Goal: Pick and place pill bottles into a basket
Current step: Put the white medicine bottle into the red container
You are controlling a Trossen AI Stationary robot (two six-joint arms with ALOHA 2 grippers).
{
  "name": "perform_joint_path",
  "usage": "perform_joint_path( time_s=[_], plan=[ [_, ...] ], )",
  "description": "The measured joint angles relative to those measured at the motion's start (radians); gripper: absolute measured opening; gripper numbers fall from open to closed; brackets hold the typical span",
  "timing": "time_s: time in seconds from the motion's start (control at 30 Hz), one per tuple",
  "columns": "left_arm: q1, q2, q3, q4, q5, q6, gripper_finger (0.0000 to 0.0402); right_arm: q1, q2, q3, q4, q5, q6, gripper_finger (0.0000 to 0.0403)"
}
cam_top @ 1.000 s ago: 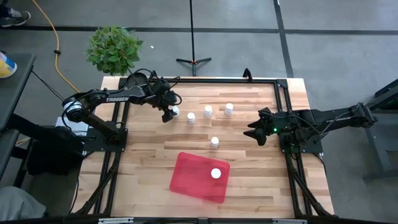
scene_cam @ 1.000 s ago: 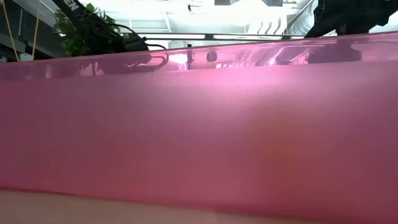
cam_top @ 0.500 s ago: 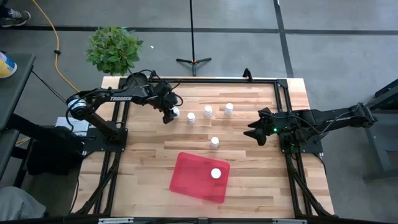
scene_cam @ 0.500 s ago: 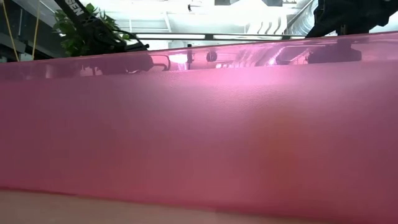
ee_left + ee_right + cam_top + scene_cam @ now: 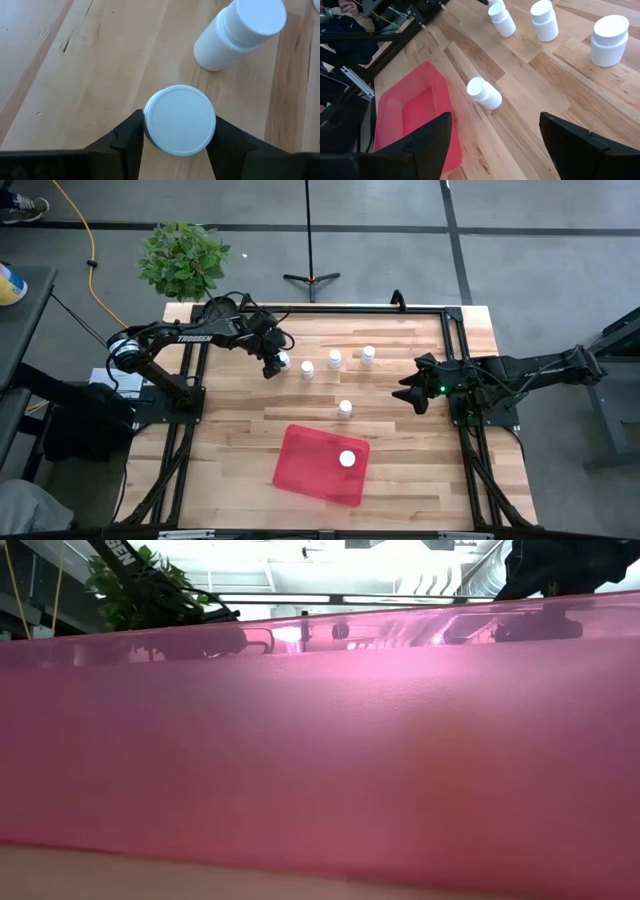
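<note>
Left gripper (image 5: pixel 179 137) clamps upright white-capped cylindrical pill bottle (image 5: pixel 179 119), long axis vertical, cap upward, on wooden table (image 5: pixel 400 470), right gripper (image 5: pixel 495 145) waiting open, red rectangular tray (image 5: pixel 322 464) nearby.

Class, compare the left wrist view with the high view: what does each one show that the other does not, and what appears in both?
Only the left wrist view shows the left gripper closed on a white-capped pill bottle, a dark finger against each side of its cap.

Only the high view shows the red basket with one bottle inside, the right gripper waiting open at the table's right, and a plant beyond the table.

Both show the gripped bottle, its neighbouring bottle and the wooden table.
</note>
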Motion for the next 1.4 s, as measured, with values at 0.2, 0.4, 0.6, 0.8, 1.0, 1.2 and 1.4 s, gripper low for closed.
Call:
perform_joint_path(
  time_s=[0.2,0.4,0.6,0.8,1.0,1.2,1.4],
  plan=[
    [0.000,0.000,0.016,-0.010,0.000,0.000,0.0216,0.000,0.000,0.000,-0.002,0.000,0.000,0.0291],
    [0.000,0.000,0.112,-0.049,0.000,0.001,0.0209,0.000,0.000,0.000,-0.003,0.000,0.000,0.0291],
    [0.000,-0.002,0.229,-0.158,-0.001,0.037,0.0214,0.000,0.000,0.000,-0.003,0.000,0.000,0.0291],
    [0.000,-0.002,0.361,-0.292,0.005,0.061,0.0216,0.000,0.000,0.000,-0.003,0.000,-0.007,0.0291],
    [0.000,-0.002,0.499,-0.448,0.045,0.081,0.0216,0.000,0.000,0.000,-0.003,0.000,-0.010,0.0291],
    [-0.003,-0.002,0.624,-0.598,0.129,0.068,0.0217,0.000,0.000,0.000,-0.003,-0.001,-0.022,0.0291],
    [-0.080,-0.002,0.689,-0.670,0.167,0.007,0.0217,0.000,0.000,0.000,-0.003,-0.001,-0.029,0.0291]
  ],
)
